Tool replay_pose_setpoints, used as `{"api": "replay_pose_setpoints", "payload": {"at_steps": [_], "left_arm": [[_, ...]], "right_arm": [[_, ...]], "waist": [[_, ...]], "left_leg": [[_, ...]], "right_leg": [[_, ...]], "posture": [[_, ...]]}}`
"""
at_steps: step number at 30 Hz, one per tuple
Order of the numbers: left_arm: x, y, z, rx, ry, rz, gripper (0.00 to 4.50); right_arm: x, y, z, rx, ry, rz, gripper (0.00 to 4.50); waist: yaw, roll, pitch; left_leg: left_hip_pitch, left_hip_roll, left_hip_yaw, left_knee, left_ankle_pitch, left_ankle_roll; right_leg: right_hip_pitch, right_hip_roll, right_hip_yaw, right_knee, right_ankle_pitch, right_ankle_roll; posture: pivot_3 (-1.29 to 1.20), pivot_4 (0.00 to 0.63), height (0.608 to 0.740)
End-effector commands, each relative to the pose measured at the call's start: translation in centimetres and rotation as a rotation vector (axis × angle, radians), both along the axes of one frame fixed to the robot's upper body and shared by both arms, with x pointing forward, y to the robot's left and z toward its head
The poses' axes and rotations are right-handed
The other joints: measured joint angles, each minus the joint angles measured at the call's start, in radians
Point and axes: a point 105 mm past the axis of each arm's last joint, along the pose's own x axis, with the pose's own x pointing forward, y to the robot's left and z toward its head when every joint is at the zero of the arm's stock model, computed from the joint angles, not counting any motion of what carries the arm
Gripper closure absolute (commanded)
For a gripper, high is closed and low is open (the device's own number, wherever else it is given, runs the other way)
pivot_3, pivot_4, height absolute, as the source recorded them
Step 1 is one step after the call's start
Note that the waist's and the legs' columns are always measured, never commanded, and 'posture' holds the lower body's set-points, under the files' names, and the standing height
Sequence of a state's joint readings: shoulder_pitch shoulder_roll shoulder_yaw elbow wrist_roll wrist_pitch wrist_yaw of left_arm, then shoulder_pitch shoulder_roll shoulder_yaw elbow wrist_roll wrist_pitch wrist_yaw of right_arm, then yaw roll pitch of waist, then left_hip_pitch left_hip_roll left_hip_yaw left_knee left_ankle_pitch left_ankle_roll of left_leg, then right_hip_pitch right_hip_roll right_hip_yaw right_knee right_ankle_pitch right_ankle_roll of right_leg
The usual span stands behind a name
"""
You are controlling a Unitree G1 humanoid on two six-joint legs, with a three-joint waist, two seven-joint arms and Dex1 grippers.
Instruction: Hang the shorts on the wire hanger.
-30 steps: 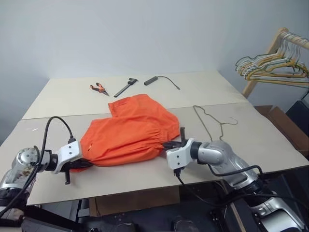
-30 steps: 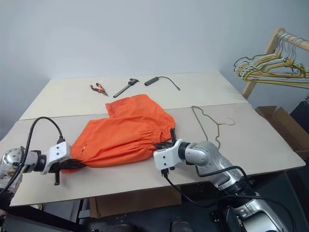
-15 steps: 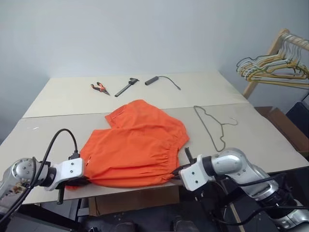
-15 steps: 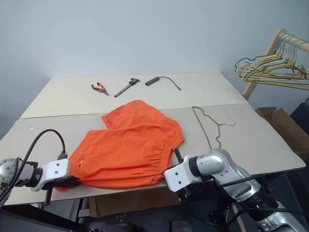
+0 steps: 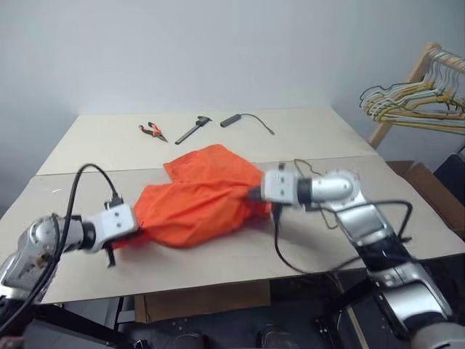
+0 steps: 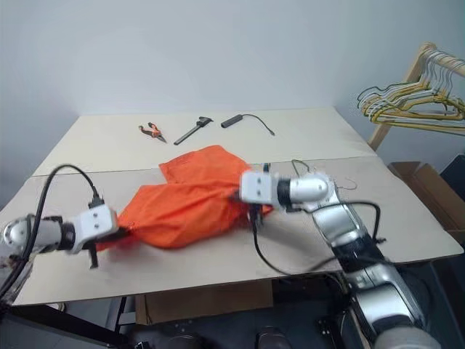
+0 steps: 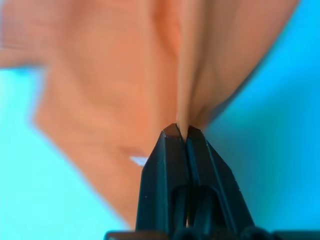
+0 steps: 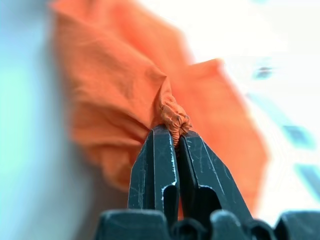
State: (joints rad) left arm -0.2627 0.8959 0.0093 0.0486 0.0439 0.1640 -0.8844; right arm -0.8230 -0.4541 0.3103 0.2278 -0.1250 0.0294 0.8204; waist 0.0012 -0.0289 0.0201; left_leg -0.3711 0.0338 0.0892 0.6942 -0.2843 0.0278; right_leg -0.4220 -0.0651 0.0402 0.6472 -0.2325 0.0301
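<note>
The bright orange shorts (image 5: 200,200) hang bunched between my two grippers, just above the middle of the table (image 5: 218,254). My left gripper (image 5: 136,228) is shut on one end of the cloth, and a thin fold is pinched between its fingertips (image 7: 172,134). My right gripper (image 5: 253,195) is shut on the gathered waistband at the other end, with the bunched elastic between its fingertips (image 8: 162,135). The wire hanger (image 6: 296,163) lies on the table behind my right arm, which hides most of it.
Orange-handled pliers (image 5: 150,131), a black tool (image 5: 192,129) and a black handle with a cable (image 5: 232,120) lie at the table's far side. A wooden rack of many hangers (image 5: 414,102) stands at the right, with a cardboard box (image 5: 425,182) below it.
Both arms rose and moved away from the table's front edge. The shorts, spread flat near that edge half a second ago, now hang bunched between the grippers. My right arm now covers the hanger.
</note>
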Motion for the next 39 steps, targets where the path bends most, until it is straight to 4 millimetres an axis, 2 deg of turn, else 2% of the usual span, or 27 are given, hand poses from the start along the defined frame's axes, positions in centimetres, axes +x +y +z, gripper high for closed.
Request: {"api": "replay_pose_setpoints", "payload": {"at_steps": [1, 2, 4, 6, 8, 10, 13, 15, 17, 18, 19, 22, 25, 27, 32, 36, 39], "left_arm": [[4.9, 1.5, 5.0, -0.008, -0.333, 0.234, 4.47], [6.0, 1.6, 7.4, -0.052, -0.456, 0.287, 4.47], [6.9, 2.0, 12.6, -0.158, -0.702, 0.37, 4.47], [5.5, 2.2, 17.6, -0.302, -0.899, 0.348, 4.47], [3.9, 2.3, 19.6, -0.366, -0.955, 0.284, 4.47], [2.1, 1.7, 19.7, -0.339, -0.958, 0.156, 4.47], [-0.3, 1.5, 17.5, -0.365, -0.786, 0.004, 4.47], [-1.6, 2.0, 14.5, -0.258, -0.626, -0.043, 4.47], [-3.5, 2.3, 11.1, -0.194, -0.4, -0.101, 4.47], [-4.6, 2.3, 9.8, -0.172, -0.309, -0.135, 4.47], [-5.3, 2.6, 8.3, -0.122, -0.217, -0.14, 4.47], [-7.3, 2.7, 4.9, -0.041, -0.013, -0.166, 4.47], [-9.3, 2.9, 1.8, 0.04, 0.169, -0.189, 4.47], [-10.4, 3.0, 0.2, 0.094, 0.262, -0.201, 4.47], [-13.8, 1.4, -2.8, 0.124, 0.466, -0.3, 4.47], [-14.9, 0.7, -3.8, 0.13, 0.524, -0.329, 4.47], [-14.6, 0.6, -4.0, 0.131, 0.509, -0.311, 4.47]], "right_arm": [[4.8, -0.8, 6.7, 0.167, -0.391, -0.304, 4.5], [5.5, -1.1, 9.3, 0.244, -0.544, -0.394, 4.5], [5.4, -2.1, 14.2, 0.423, -0.799, -0.518, 4.5], [4.1, -3.0, 17.9, 0.599, -0.917, -0.537, 4.5], [3.0, -3.1, 19.5, 0.655, -0.984, -0.486, 4.5], [2.2, -2.3, 19.1, 0.667, -0.955, -0.377, 4.5], [1.5, -0.3, 15.3, 0.547, -0.823, -0.168, 4.5], [0.8, 0.7, 10.7, 0.418, -0.688, -0.033, 4.5], [-0.6, 1.3, 4.7, 0.223, -0.54, 0.11, 4.5], [-1.4, 1.4, 2.2, 0.131, -0.492, 0.172, 4.5], [-2.6, 1.3, -1.1, 0.014, -0.436, 0.252, 4.5], [-5.9, 0.5, -7.5, -0.19, -0.335, 0.408, 4.5], [-7.8, 0.3, -9.8, -0.248, -0.299, 0.482, 4.5], [-8.5, 0.3, -9.9, -0.247, -0.281, 0.502, 4.5], [-9.5, -1.1, -10.0, -0.338, -0.24, 0.564, 4.5], [-10.0, -1.7, -10.2, -0.364, -0.203, 0.597, 4.5], [-10.3, -1.9, -10.4, -0.373, -0.171, 0.614, 4.5]], "waist": [[0.002, 0.0, 0.0], [0.001, 0.0, 0.0], [-0.002, -0.001, 0.0], [-0.009, -0.002, -0.001], [-0.023, -0.002, -0.001], [-0.048, -0.001, -0.004], [-0.077, 0.0, -0.005], [-0.093, 0.001, -0.005], [-0.101, 0.001, -0.005], [-0.099, 0.001, -0.004], [-0.098, 0.001, -0.003], [-0.083, 0.002, 0.0], [-0.067, 0.001, 0.0], [-0.062, 0.001, 0.0], [-0.046, -0.001, 0.0], [-0.037, -0.002, 0.0], [-0.035, -0.003, 0.0]], "left_leg": [[0.0, 0.0, 0.0, 0.0, 0.001, -0.001], [-0.001, 0.0, 0.0, -0.001, 0.002, -0.003], [-0.01, 0.0, -0.001, -0.001, 0.003, -0.008], [-0.022, -0.002, -0.003, -0.001, 0.01, -0.019], [-0.033, -0.003, -0.004, -0.001, 0.011, -0.021], [-0.029, -0.003, -0.004, -0.005, 0.011, -0.021], [-0.021, -0.005, -0.002, -0.016, 0.01, -0.019], [-0.014, -0.003, -0.002, -0.015, 0.008, -0.016], [-0.01, -0.001, -0.002, -0.015, 0.001, -0.004], [-0.009, -0.001, -0.002, -0.015, 0.0, -0.002], [-0.008, -0.001, -0.003, -0.014, 0.0, -0.002], [0.0, -0.002, -0.002, -0.013, 0.0, 0.0], [0.008, -0.002, 0.0, -0.013, 0.001, 0.001], [0.01, -0.001, 0.001, -0.013, 0.002, 0.0], [0.017, 0.0, 0.004, -0.014, 0.003, 0.0], [0.017, 0.0, 0.005, -0.014, 0.003, 0.0], [0.017, 0.0, 0.005, -0.014, 0.003, 0.0]], "right_leg": [[0.0, 0.0, 0.0, 0.0, 0.0, 0.0], [-0.001, 0.0, 0.0, 0.0, 0.001, 0.0], [-0.009, 0.0, -0.001, 0.001, 0.002, -0.001], [-0.023, -0.002, -0.001, 0.007, 0.003, 0.0], [-0.036, -0.004, 0.0, 0.008, 0.004, 0.0], [-0.036, -0.004, -0.003, 0.008, 0.004, -0.001], [-0.028, -0.008, -0.004, -0.002, 0.003, 0.0], [-0.017, -0.006, -0.005, -0.006, 0.002, 0.001], [-0.013, -0.007, -0.005, -0.006, 0.002, 0.001], [-0.012, -0.008, -0.005, -0.006, 0.003, 0.002], [-0.01, -0.008, -0.006, -0.006, 0.003, 0.002], [-0.004, -0.01, -0.006, -0.008, 0.002, 0.002], [0.001, -0.01, -0.005, -0.005, 0.001, 0.002], [0.002, -0.009, -0.004, -0.004, 0.0, 0.0], [0.005, -0.008, -0.002, -0.001, -0.001, -0.002], [0.004, -0.009, -0.001, -0.002, -0.001, -0.002], [0.005, -0.008, -0.001, -0.001, -0.001, -0.003]], "posture": [[0.04, 0.0, 0.74], [0.04, 0.0, 0.74], [0.04, 0.0, 0.74], [0.04, 0.0, 0.74], [0.04, 0.0, 0.74], [0.04, 0.0, 0.74], [0.05, 0.0, 0.74], [0.05, 0.0, 0.74], [0.06, 0.0, 0.74], [0.06, 0.0, 0.74], [0.06, 0.0, 0.74], [0.06, 0.0, 0.74], [0.06, 0.0, 0.74], [0.06, 0.0, 0.74], [0.04, 0.0, 0.74], [0.04, 0.0, 0.74], [0.05, 0.0, 0.74]]}}
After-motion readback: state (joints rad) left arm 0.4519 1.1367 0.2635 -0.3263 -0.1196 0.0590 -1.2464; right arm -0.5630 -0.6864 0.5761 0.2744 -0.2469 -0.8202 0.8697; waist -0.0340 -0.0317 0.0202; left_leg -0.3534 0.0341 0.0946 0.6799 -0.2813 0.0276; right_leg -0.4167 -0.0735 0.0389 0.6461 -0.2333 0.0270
